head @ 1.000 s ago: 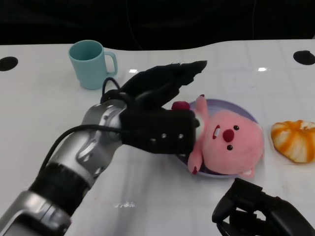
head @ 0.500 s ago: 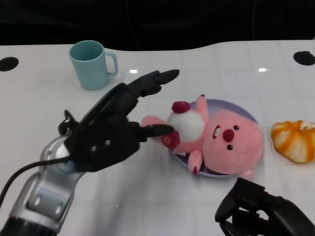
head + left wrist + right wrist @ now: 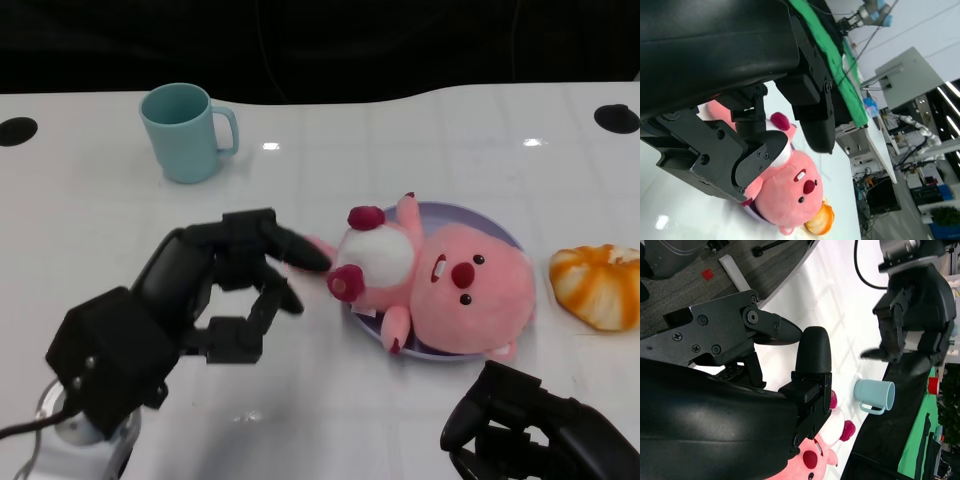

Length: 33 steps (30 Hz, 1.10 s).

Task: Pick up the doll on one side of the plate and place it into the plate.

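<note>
Where the left hand [image 3: 190, 310] covered the doll [image 3: 430, 285] a second ago, it has now drawn back toward the robot and hangs to the doll's left, holding nothing, its fingers [image 3: 265, 240] loosely bent with their tips close to the doll's near foot. The doll lies on its back in the plate [image 3: 500, 235] (legs spilling over the left rim). The right hand [image 3: 535, 430] stays low at the table's near edge, fingers curled in on nothing. A mug [image 3: 187, 130] stands well behind the left hand, and an orange bun [image 3: 598, 285] lies just right of the plate.
</note>
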### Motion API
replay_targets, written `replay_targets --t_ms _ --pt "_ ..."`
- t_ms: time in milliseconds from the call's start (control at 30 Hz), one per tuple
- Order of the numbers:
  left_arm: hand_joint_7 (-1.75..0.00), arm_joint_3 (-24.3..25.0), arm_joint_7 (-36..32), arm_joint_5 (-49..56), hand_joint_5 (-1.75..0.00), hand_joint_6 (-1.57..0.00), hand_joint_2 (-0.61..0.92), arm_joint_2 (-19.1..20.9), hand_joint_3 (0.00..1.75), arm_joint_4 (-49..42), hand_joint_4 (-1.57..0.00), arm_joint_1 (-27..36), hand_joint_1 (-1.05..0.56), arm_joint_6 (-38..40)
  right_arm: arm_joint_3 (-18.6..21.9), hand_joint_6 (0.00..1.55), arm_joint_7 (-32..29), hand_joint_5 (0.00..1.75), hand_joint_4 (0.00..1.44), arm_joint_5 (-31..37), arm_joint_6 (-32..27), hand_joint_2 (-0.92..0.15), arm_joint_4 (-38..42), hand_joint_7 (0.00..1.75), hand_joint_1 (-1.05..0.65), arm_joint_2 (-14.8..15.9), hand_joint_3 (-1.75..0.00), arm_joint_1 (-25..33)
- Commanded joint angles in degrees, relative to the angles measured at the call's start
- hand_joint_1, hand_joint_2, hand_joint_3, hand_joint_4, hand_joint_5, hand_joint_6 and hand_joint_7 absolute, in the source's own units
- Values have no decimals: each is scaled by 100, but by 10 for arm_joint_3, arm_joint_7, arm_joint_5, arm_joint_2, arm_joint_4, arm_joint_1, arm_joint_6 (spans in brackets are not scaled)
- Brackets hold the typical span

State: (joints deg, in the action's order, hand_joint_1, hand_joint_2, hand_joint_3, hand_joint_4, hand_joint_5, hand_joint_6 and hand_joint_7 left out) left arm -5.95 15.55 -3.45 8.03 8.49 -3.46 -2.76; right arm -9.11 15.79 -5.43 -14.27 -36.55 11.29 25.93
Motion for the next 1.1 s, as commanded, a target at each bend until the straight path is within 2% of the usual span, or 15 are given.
replay_targets --t_ms 33,233,467,733,1100 --pt "-132 8 -5 -17 -162 -88 38 4 144 61 -91 37 -3 66 3 44 2 175 66 -6 8 -83 3 167 -22 4 -69 1" --pt "-154 10 -16 -44 -174 -89 38 -9 154 136 -95 96 -1 152 3 45 3 175 65 -4 7 -83 4 166 -25 4 -67 1" --pt "-165 10 -20 -49 -175 -82 39 -5 149 188 -93 160 -2 207 2 45 2 175 66 -4 4 -84 1 166 -24 3 -66 0" --pt "-164 16 -14 -59 -175 -79 41 1 146 216 -90 188 -3 253 10 45 4 175 66 -12 1 -84 0 166 -24 4 -65 -2" --pt "-162 19 -14 -61 -175 -82 41 8 147 191 -90 172 0 268 15 45 5 175 66 -12 12 -85 10 165 -21 7 -65 -6"
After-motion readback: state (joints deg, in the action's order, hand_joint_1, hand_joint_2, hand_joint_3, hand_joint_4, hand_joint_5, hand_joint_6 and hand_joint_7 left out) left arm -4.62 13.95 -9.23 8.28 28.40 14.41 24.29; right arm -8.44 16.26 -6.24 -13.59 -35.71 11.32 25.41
